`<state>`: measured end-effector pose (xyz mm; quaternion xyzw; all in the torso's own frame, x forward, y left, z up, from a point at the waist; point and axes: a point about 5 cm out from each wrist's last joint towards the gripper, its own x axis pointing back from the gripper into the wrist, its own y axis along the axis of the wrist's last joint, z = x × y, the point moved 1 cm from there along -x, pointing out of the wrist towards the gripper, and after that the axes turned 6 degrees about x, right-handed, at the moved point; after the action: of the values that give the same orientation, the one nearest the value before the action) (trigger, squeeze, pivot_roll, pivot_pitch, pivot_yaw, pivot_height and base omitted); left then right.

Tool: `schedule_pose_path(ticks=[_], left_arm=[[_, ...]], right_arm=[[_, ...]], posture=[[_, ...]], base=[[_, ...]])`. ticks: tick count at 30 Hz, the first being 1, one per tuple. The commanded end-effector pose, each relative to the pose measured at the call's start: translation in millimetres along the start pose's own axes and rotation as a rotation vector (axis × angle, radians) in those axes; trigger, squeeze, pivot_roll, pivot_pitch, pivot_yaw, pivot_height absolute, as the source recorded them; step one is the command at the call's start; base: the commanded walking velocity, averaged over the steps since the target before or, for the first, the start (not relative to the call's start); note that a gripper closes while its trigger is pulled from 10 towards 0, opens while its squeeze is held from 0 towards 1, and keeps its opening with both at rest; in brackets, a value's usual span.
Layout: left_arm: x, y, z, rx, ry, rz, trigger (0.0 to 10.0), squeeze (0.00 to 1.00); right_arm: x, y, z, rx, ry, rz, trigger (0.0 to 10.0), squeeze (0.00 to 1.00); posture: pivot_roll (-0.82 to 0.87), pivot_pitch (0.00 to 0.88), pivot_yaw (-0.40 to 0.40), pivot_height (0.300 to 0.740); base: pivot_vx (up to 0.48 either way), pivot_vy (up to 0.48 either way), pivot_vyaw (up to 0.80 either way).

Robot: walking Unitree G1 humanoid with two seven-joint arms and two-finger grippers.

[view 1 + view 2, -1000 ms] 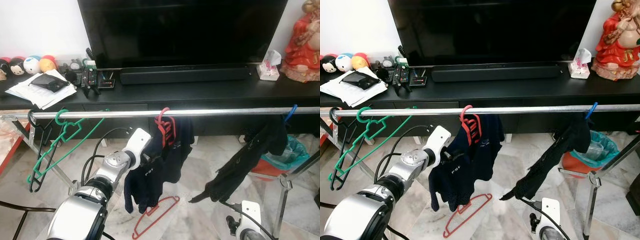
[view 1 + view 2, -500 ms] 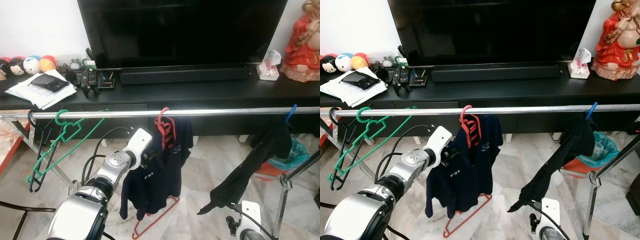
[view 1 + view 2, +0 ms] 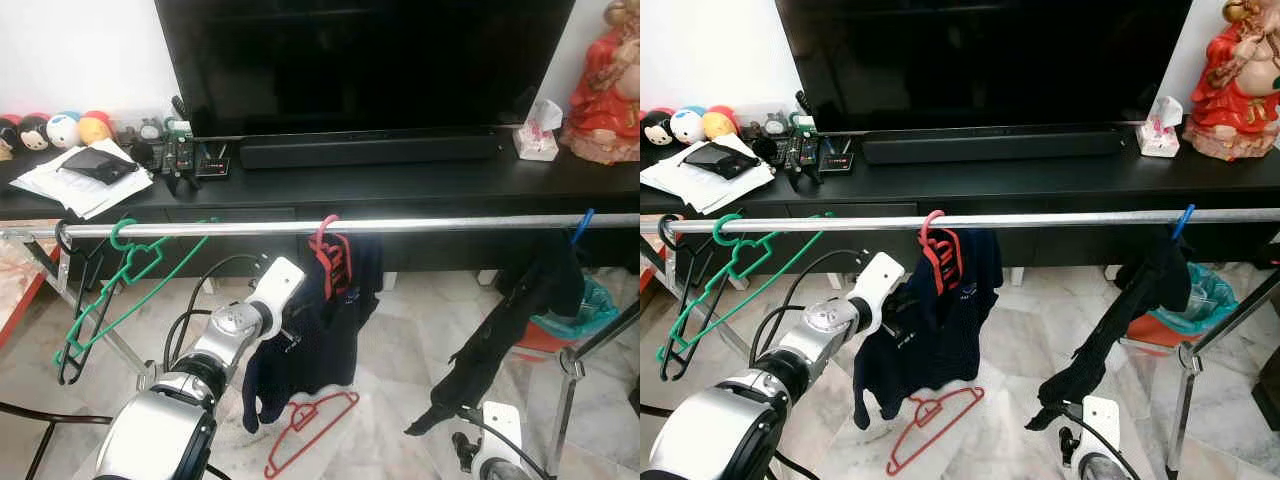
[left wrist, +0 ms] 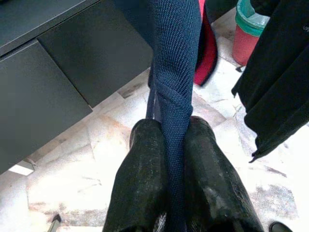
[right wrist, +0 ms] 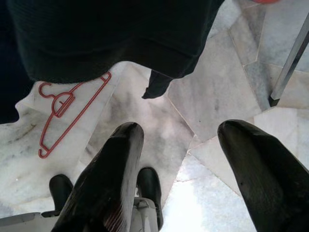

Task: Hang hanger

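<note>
Red hanger (image 3: 333,255) carrying a navy shirt (image 3: 325,335), its hook already over the steel rail (image 3: 420,225) in front of the black desk (image 3: 400,185). Our left end effector (image 4: 176,159) pinches a fold of the shirt — fingers pressed onto the cloth. We judge it best to let go gently, without tugging the hook off. Right end effector (image 5: 181,154) hangs low, spread, to the right of a second red hanger (image 5: 65,113) on the floor.

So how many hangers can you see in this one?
5: a green hanger and a black hanger at the rail's left end, a red hanger mid-rail under the navy shirt, a blue hook at right, another red hanger on the floor. Clothes may hide more.
</note>
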<state>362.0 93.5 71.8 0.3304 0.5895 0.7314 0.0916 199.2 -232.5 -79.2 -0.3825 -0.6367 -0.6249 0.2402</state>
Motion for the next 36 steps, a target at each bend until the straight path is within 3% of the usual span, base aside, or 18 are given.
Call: schedule_pose_path(ticks=[1, 13, 20, 26, 30, 31, 32, 33, 34, 36], left_arm=[[-1.5, 4, -1.1, -0.041, -0.007, 0.000, 0.0, 0.00], [1.3, -3, 0.8, -0.006, 0.034, -0.017, 0.0, 0.00], [4.2, 9, 10.3, 0.077, 0.110, -0.128, 0.0, 0.00], [11.9, 25, 19.8, 0.132, 0.175, -0.292, 0.0, 0.00], [14.7, 26, 20.6, 0.127, 0.187, -0.326, 0.0, 0.00], [15.8, 25, 20.0, 0.121, 0.182, -0.327, 0.4, 0.00], [18.7, 19, 19.0, 0.099, 0.175, -0.320, 9.1, 0.00], [18.7, 19, 19.0, 0.099, 0.175, -0.320, 9.1, 0.00], [23.1, 8, 18.0, 0.064, 0.173, -0.297, 10.0, 0.00], [28.0, -3, 17.4, 0.062, 0.177, -0.277, 10.0, 0.00]], right_arm=[[-0.7, 3, 0.2, -0.001, 0.002, 0.000, 10.0, 0.00], [-0.7, 4, -0.4, 0.002, 0.003, 0.000, 10.0, 0.00], [-0.6, 4, -1.4, 0.003, -0.008, -0.004, 10.0, 0.00], [-0.3, 3, -4.1, 0.014, -0.020, -0.008, 10.0, 0.00], [-0.1, 2, -4.6, 0.015, -0.021, -0.007, 10.0, 0.00], [0.0, 2, -4.6, 0.014, -0.022, -0.007, 10.0, 0.00], [0.1, 1, -4.7, 0.013, -0.024, -0.007, 10.0, 0.00], [0.1, 1, -4.7, 0.013, -0.024, -0.007, 10.0, 0.00], [0.4, 0, -5.2, 0.014, -0.028, -0.004, 10.0, 0.00], [0.7, -2, -5.7, 0.016, -0.032, -0.001, 10.0, 0.00]], posture=[[-0.20, 0.000, 0.055, 0.740], [-0.19, 0.000, 0.047, 0.740], [-0.19, 0.000, 0.041, 0.740], [-0.18, 0.000, 0.023, 0.740], [-0.18, 0.000, 0.020, 0.740], [-0.19, 0.000, 0.020, 0.740], [-0.19, 0.000, 0.018, 0.740], [-0.19, 0.000, 0.018, 0.740], [-0.18, 0.000, 0.013, 0.740], [-0.18, 0.000, 0.007, 0.740]], base=[[0.000, 0.000, 0.00], [0.000, 0.000, 0.00], [0.000, 0.000, 0.00], [0.000, 0.000, 0.00], [0.000, 0.000, 0.00], [0.000, 0.000, 0.00], [0.000, 0.000, 0.00], [0.000, 0.000, 0.00], [0.000, 0.000, 0.00], [0.000, 0.000, 0.00]])
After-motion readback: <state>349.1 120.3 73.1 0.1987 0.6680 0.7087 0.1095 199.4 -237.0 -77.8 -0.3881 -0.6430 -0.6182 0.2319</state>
